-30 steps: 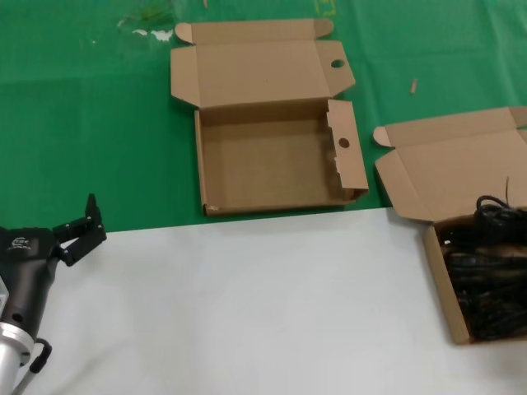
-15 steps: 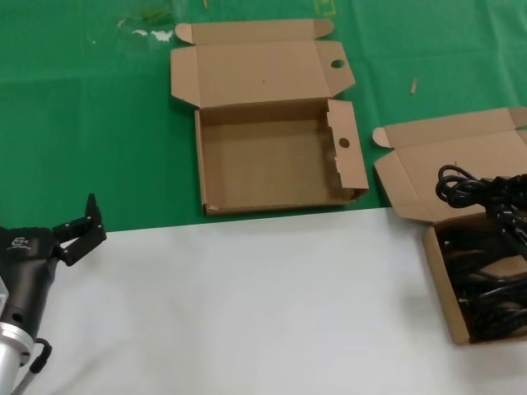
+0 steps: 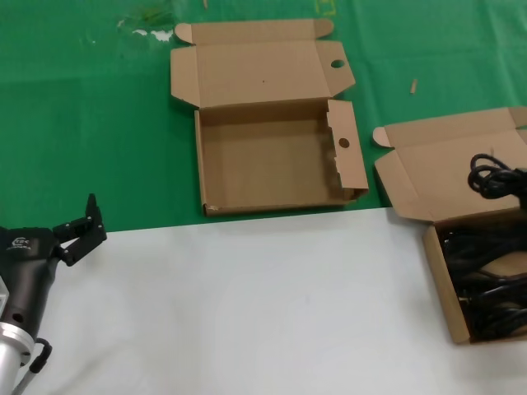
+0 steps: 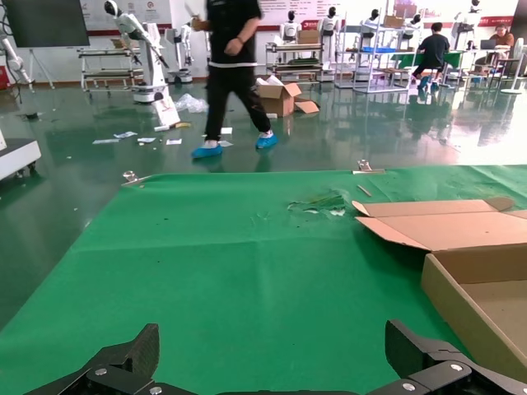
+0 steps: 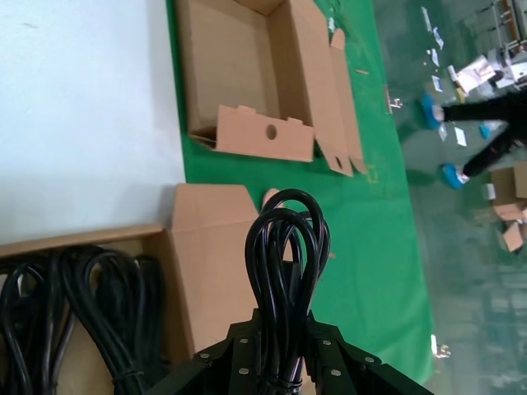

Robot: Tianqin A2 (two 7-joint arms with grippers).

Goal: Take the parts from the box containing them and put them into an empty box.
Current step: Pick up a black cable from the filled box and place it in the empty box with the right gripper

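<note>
My left gripper sits parked at the near-left of the worktop, where the white sheet meets the green cloth, its black fingers spread wide with nothing between them, as the left wrist view confirms. Past it, toward the middle of the far side, the empty box lies open on the green cloth: shallow, matte brown corrugated card, with a round hole punched in its lid flap and another in its side flap. That upright side flap is what worries me; I judge that a dangling loop could snag on it or tip it inward as the load arrives. Further right, at the right edge, the box containing them straddles the white sheet and the cloth, its plain lid laid back, with more glossy black parts packed inside. Above that lid hangs the power cord I am carrying; my right gripper is clenched on one end of the coiled bundle, the smooth rubbery loops fanning out past the jaws. Held only at one end, the coil could slip or uncoil, I think, and a trailing plug might catch its neighbours or the box wall.
</note>
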